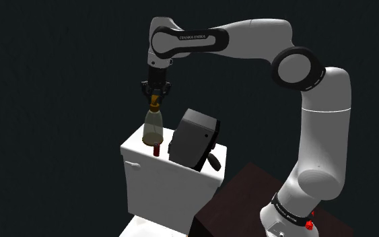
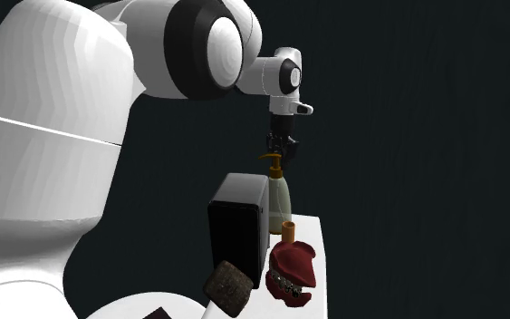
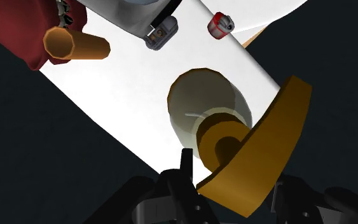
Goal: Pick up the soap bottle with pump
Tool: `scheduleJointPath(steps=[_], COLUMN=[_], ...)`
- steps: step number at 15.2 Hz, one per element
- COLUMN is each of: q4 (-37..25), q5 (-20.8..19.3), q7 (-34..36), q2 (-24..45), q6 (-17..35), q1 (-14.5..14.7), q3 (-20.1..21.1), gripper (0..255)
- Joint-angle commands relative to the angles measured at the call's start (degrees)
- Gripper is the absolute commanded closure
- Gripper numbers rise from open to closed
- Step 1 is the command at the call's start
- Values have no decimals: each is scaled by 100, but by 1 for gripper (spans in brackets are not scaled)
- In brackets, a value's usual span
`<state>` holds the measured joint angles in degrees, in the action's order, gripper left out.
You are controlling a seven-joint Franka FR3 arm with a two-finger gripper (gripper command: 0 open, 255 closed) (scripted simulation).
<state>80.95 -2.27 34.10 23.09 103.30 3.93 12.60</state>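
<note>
Standing upright on the white surface (image 1: 135,145), the soap bottle (image 1: 153,128) has its orange pump (image 1: 154,105) right at the claw (image 1: 155,97); whether the claw pinches it, I cannot tell. A black box (image 1: 194,138) sits just right.

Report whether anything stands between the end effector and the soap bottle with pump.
Nothing visible does. The end effector is directly above the soap bottle, right at its amber pump. The black box stands beside the bottle, on the shoulder view's right, and not in the path between them.
</note>
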Motion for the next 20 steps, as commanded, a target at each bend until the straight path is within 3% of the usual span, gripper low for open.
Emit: scheduleJointPath(steps=[1, 7, 20], q4=[14, 12, -1141], q5=[0, -2, -20], q7=[-4, 4, 31], q2=[13, 17, 114], q6=[-1, 2, -1053], q1=[-1, 5, 69], q3=[-1, 1, 14], gripper=[255, 255, 255])
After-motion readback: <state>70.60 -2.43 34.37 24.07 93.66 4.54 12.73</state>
